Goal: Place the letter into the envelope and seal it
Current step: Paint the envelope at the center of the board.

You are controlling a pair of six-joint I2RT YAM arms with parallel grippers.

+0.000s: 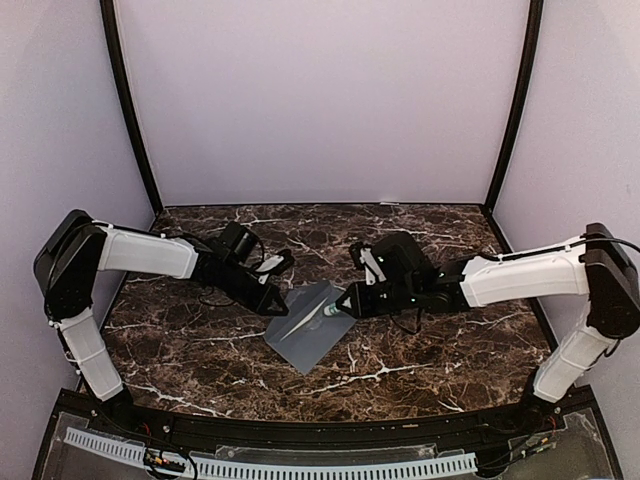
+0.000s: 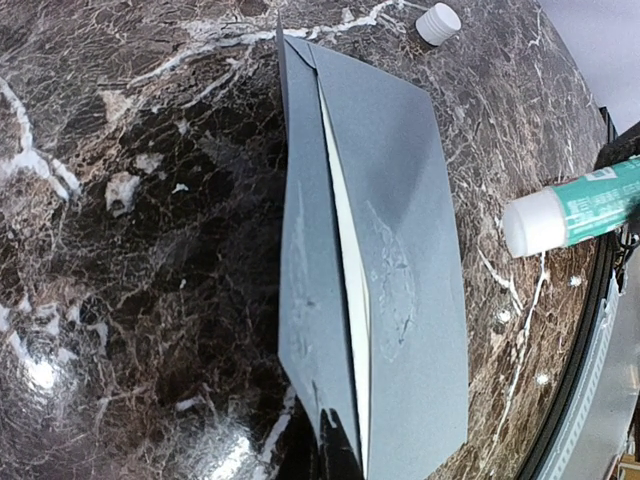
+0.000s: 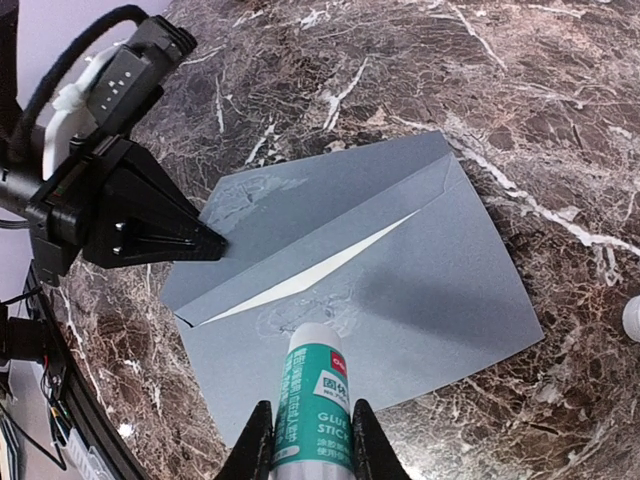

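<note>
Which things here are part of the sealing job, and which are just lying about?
In the job: envelope; letter, a sliver showing inside it; glue stick in right claw; left claw at the flap.
Lying about: small white cap on the marble table.

The slate-grey envelope (image 3: 420, 290) lies flat near the middle of the dark marble bench (image 1: 180, 340), turned diagonally to its edges. Its flap is still open, not yet folded down over the body. In the narrow wedge-shaped gap, a pale cream sliver of the letter (image 3: 320, 266) shows inside. Glossy smears mark the grey paper on both sides of that gap.
</note>
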